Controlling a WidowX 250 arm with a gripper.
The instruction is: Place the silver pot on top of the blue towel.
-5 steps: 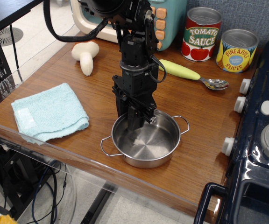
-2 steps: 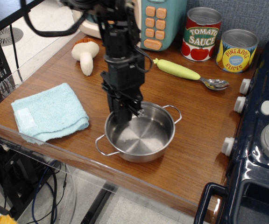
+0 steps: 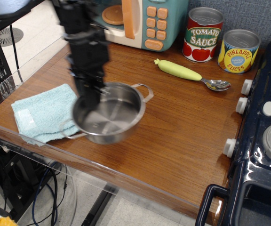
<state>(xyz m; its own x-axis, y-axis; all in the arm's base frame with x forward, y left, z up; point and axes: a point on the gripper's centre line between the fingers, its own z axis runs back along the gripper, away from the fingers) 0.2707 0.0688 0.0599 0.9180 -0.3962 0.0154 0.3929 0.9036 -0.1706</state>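
Wooden countertop [image 3: 182, 117] beside a toy stove: the black claw [image 3: 91, 96], clamped on the far-left rim of the shallow shiny steel pot [image 3: 109, 113], held it tilted and airborne, the folded aqua-blue terry towel [image 3: 43, 113] lying at nine o'clock, partly overlapped.

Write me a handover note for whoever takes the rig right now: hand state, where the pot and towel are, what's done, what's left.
Hand: shut on the back rim of the silver pot, which looks lifted and tilted, blurred in motion.
Blue towel: at the table's front left corner; the pot's left edge overlaps its right edge.
Done: pot gripped and carried to the towel's edge.
Left: move farther left until centred over the towel, lower, release, withdraw.
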